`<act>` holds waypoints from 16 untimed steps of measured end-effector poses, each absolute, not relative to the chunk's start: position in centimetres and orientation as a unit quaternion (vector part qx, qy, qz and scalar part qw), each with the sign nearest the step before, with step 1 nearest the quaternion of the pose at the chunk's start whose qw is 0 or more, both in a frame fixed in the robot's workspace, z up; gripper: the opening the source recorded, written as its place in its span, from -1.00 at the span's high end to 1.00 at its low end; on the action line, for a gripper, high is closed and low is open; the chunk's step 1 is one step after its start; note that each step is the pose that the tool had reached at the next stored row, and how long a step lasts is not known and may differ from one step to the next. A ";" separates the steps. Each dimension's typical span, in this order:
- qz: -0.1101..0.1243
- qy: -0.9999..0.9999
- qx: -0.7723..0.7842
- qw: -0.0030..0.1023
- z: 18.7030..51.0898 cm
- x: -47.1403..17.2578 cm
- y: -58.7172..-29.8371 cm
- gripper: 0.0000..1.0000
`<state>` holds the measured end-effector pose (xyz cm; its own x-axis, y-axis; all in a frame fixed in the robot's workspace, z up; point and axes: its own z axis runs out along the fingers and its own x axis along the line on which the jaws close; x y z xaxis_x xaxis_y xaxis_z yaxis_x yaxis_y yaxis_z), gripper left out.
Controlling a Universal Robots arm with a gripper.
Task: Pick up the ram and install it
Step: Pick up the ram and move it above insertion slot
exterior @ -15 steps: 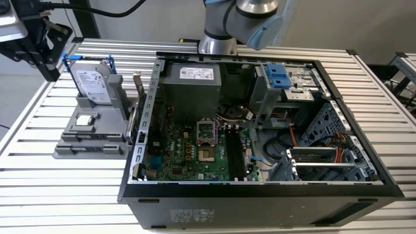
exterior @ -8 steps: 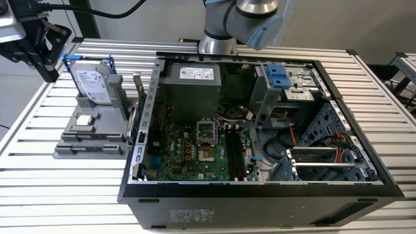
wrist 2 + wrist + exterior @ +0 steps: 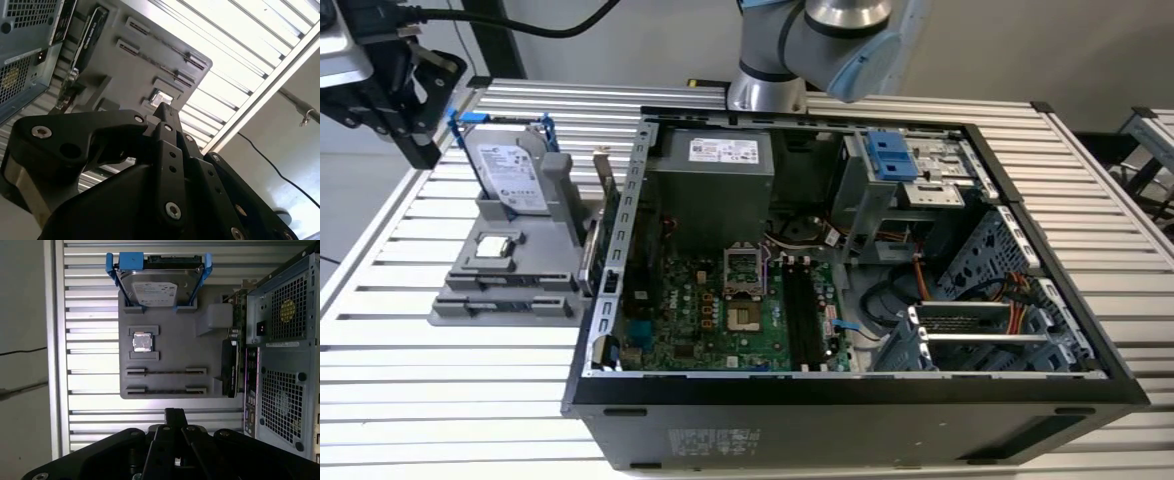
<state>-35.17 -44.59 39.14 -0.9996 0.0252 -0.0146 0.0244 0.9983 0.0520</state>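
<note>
Two ram sticks stand on edge in the slots of the grey holder (image 3: 170, 340); the nearer ram (image 3: 165, 390) and the second ram (image 3: 165, 372) are thin dark strips. In the exterior view the holder (image 3: 554, 215) lies to the left of the open computer case (image 3: 854, 390). My gripper (image 3: 173, 414) hangs above the slatted table just off the holder's ram end, fingers together and holding nothing. It also shows in the exterior view, where the gripper (image 3: 416, 145) sits at the upper left. In the second wrist view the gripper (image 3: 165, 112) points toward the holder.
The holder also carries a silver hard drive (image 3: 157, 290) in a blue bracket and a small square processor (image 3: 142, 342). Inside the case the motherboard (image 3: 707, 320) shows long black memory slots (image 3: 803, 320). The case's rear panel (image 3: 282, 355) stands beside the holder.
</note>
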 end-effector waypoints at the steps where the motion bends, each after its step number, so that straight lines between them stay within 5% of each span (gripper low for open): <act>1: 0.026 1.000 0.012 0.008 39.1 -35.2 -44.6 1.00; 16: 0.026 0.996 -0.083 0.005 39.1 -35.2 -44.6 1.00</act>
